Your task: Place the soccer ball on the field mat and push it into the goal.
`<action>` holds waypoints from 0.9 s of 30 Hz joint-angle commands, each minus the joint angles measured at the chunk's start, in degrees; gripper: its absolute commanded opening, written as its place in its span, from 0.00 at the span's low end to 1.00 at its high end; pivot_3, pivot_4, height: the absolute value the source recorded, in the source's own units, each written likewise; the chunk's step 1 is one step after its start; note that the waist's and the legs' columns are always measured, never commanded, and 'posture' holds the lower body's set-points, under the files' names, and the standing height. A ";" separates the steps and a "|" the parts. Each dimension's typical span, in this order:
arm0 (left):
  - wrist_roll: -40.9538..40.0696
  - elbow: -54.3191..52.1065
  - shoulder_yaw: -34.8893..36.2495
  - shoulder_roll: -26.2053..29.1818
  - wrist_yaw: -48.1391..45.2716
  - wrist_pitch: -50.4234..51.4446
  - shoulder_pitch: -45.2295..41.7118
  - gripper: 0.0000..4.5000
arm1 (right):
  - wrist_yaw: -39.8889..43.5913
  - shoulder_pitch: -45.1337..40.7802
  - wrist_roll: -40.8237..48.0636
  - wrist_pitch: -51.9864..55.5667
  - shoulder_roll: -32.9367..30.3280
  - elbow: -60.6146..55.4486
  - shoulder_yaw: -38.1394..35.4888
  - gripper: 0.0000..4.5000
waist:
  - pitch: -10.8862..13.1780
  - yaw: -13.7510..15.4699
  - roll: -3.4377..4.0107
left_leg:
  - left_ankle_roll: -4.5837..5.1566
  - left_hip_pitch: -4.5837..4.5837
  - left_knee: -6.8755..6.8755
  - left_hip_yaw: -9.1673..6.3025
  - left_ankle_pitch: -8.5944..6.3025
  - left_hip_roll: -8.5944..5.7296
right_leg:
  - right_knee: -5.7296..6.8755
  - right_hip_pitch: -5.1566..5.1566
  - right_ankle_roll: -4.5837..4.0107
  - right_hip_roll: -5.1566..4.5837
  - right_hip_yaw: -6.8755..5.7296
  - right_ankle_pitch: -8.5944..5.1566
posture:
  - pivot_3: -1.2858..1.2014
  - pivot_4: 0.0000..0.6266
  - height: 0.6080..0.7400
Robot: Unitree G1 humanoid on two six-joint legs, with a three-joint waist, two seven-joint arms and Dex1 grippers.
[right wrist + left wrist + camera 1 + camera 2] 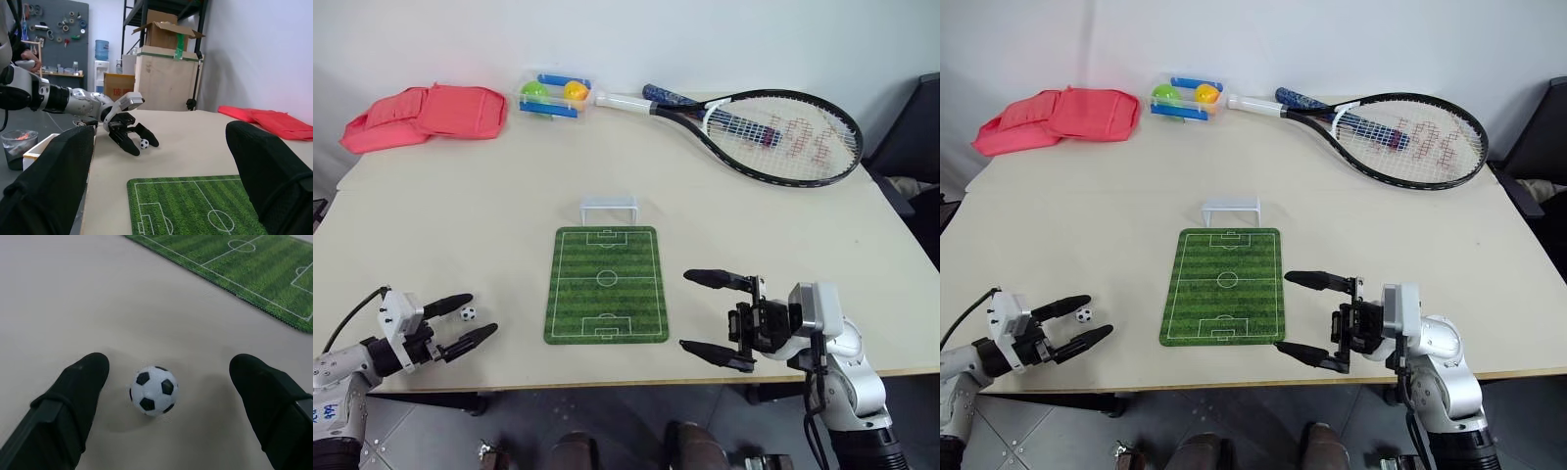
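Soccer ball (468,314) sits on the bare table, left of the field mat (607,284), between the spread fingers of the left gripper (460,322) (nothing pinched yet). Close gently and centred or it'll squirt away. Right gripper (717,315) hangs released beside the mat; goal (609,208) waits beyond.

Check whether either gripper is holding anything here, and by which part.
Nothing is held. The left gripper is open with the soccer ball lying on the table between its fingers, untouched. The right gripper is open and empty.
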 commanded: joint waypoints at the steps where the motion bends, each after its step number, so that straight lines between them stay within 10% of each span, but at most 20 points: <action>1: 0.66 -0.02 -0.29 0.66 -0.15 0.14 0.08 0.80 | -1.08 0.84 0.23 -0.22 -0.84 -3.24 -0.63 1.00 | 0.00 -0.04 0.00 | 0.00 0.00 0.00 0.00 0.00 0.00 | 0.00 0.00 0.00 0.00 0.00 0.00 | 0.52 0.24 1.00; 10: 0.08 -0.90 -1.06 0.61 -1.54 0.86 -1.70 0.19 | -3.12 0.85 -0.51 -0.71 -1.37 -3.23 -1.21 1.00 | 0.00 -0.02 0.00 | 0.00 0.01 0.00 0.01 0.00 0.00 | 0.01 0.00 0.00 0.00 0.01 0.00 | 0.52 0.24 1.00; 18: -8.77 -20.91 -5.08 3.06 -3.96 18.69 -6.50 0.19 | -2.11 2.50 -0.03 -1.78 -3.93 -1.96 -4.73 1.00 | 0.00 0.24 -0.01 | 0.00 -0.05 0.10 -0.03 0.00 0.00 | 0.05 0.01 0.00 0.00 0.02 0.00 | 0.52 0.24 1.00; 27: 2.99 -30.66 -29.10 -3.85 -0.26 22.25 -19.06 0.19 | 3.88 7.67 -0.90 -6.54 -8.33 3.12 -9.72 1.00 | -0.02 0.34 0.05 | 0.11 0.07 0.29 0.28 -0.08 -0.01 | 0.03 0.05 0.11 0.13 0.42 0.07 | 0.52 0.24 1.00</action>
